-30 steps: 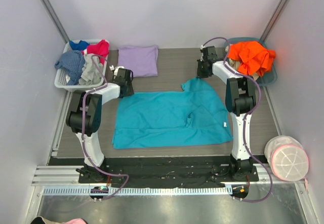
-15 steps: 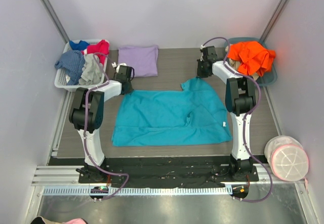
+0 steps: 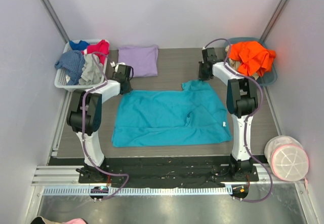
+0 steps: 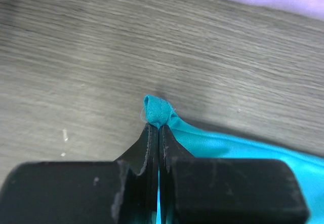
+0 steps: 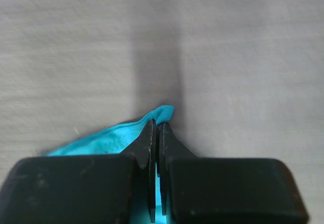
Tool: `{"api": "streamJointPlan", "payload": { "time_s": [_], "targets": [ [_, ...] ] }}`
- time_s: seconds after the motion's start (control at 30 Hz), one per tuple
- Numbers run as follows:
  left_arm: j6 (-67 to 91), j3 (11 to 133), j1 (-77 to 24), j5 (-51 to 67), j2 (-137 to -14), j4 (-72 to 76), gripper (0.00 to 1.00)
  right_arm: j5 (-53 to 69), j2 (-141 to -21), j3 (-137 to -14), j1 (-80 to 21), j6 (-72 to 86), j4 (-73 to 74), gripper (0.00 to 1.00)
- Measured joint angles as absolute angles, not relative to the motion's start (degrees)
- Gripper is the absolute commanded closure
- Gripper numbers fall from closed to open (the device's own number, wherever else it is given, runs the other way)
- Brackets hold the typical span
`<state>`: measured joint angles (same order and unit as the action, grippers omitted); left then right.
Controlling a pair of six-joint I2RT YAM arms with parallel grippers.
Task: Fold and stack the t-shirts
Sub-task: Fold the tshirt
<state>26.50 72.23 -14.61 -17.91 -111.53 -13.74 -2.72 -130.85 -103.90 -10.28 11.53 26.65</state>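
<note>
teal shirt [image 3: 169,117] edge now straighter
left gripper [image 4: 154,127] and right gripper [image 5: 156,125], pinched shut on corners nearest lavender shirt [image 3: 138,59], tension it; fold next.

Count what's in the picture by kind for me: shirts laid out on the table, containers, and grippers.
Shirts on the table: 2 (teal shirt, lavender shirt)
Containers: 3 (white basket, grey-blue tray, round white tub)
Grippers: 2 (left gripper, right gripper, both shut on the teal shirt)
Total: 7
</note>
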Motion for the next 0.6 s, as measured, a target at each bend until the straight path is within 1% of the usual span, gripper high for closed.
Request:
{"api": "streamJointPlan", "payload": {
  "time_s": [0.1,0.3,0.4,0.6],
  "targets": [
    [26.39,71.64,-14.61,-18.00,-108.66,-14.74,1.00,-5.80,-126.48,-98.52,-10.28,13.63,27.90,0.99],
    [26.30,68.88,-14.61,-18.24,-101.62,-15.33,1.00,-11.16,-110.61,-82.39,-10.26,19.40,28.80,0.99],
    [26.41,67.20,-14.61,-18.24,-99.35,-15.64,1.00,-12.29,-103.46,-76.95,-10.26,21.78,28.58,0.99],
    [27.20,61.32,-14.61,-18.22,-94.74,-16.25,1.00,-11.70,-94.21,-68.84,-10.28,24.62,27.79,0.99]
  ]
}}
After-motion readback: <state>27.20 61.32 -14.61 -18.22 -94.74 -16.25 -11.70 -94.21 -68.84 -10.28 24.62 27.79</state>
